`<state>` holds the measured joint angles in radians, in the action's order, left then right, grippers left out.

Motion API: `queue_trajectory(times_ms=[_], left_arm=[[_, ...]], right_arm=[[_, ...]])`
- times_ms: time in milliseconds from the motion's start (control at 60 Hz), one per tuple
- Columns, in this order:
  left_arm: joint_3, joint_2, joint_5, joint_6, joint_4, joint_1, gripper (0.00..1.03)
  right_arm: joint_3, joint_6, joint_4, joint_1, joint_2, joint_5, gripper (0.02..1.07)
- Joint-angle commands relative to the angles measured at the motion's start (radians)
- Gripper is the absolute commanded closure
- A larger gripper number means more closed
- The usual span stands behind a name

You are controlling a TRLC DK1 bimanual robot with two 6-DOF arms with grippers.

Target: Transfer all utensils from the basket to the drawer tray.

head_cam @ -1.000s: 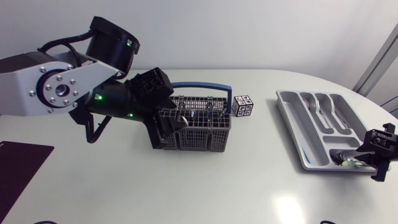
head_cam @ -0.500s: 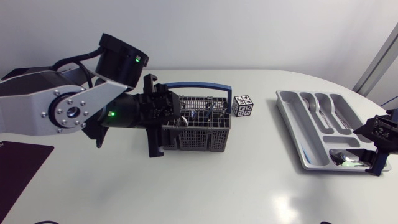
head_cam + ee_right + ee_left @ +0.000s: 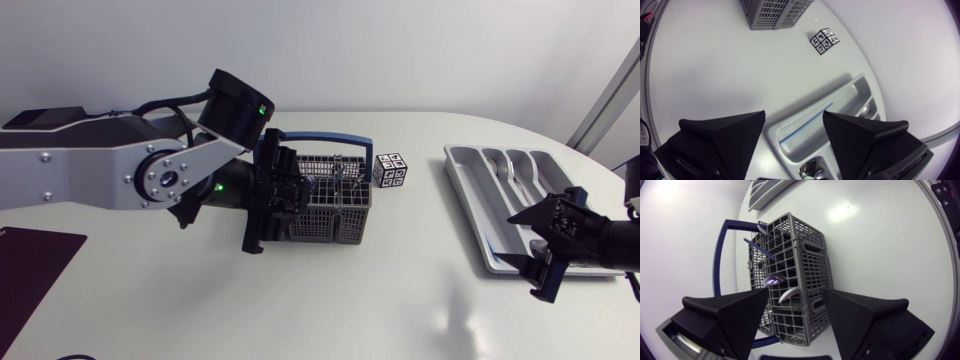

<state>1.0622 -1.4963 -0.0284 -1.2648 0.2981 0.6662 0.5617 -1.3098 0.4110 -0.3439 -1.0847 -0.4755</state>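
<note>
Near edge, right side – the right gripper [image 3: 527,256] has slid in from the table's right edge and now hangs over the near end of the drawer tray [image 3: 468,196]. A second ago it sat farther right, at the tray's near right corner. Fingers spread wide, nothing between them. In the right wrist view the gripper [image 3: 793,120] looks down on the tray's rim [image 3: 850,95], with a glint of metal in the compartment beneath it; what the piece is, I cannot tell. The near compartment seen earlier from above is now covered by the gripper.

Mid-table – the left arm has swung rightward, and the left gripper [image 3: 270,210] has squared up at the left end of the grey utensil basket [image 3: 325,212]. Fingers apart, nothing between them, the basket below; contact not discernible. The basket [image 3: 795,250] has not shifted. Inside it are spoons [image 3: 771,281] standing in the cells, none yet lifted.

Farther back – the marker cube [image 3: 390,170] sits just beside the basket's far right corner, unmoved. The tray's far compartments hold cutlery [image 3: 515,165].
</note>
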Motion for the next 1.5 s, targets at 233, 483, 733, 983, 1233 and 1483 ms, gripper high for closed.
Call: queue_trajectory(times_ms=[233, 483, 733, 983, 1233, 1483], left_arm=[[0.142, -0.107, -0.022, -0.186, 0.061, -0.02, 0.44], [0.203, -0.17, -0.027, -0.26, 0.087, -0.04, 0.61], [0.231, -0.209, -0.028, -0.301, 0.09, -0.056, 0.77], [0.232, -0.22, -0.028, -0.323, 0.121, -0.054, 0.97], [0.24, -0.185, -0.027, -0.318, 0.125, -0.051, 0.98], [0.239, -0.13, -0.027, -0.311, 0.125, -0.047, 0.97]], right_arm=[[-0.102, 0.139, -0.018, 0.131, 0.074, -0.017, 0.21], [-0.108, 0.164, -0.035, 0.148, 0.069, -0.026, 0.2], [-0.106, 0.173, -0.04, 0.154, 0.051, -0.04, 0.2], [-0.111, 0.188, -0.064, 0.172, 0.029, -0.04, 0.2], [-0.117, 0.199, -0.063, 0.187, 0.034, -0.035, 0.2], [-0.123, 0.215, -0.037, 0.223, 0.074, -0.023, 0.2]])
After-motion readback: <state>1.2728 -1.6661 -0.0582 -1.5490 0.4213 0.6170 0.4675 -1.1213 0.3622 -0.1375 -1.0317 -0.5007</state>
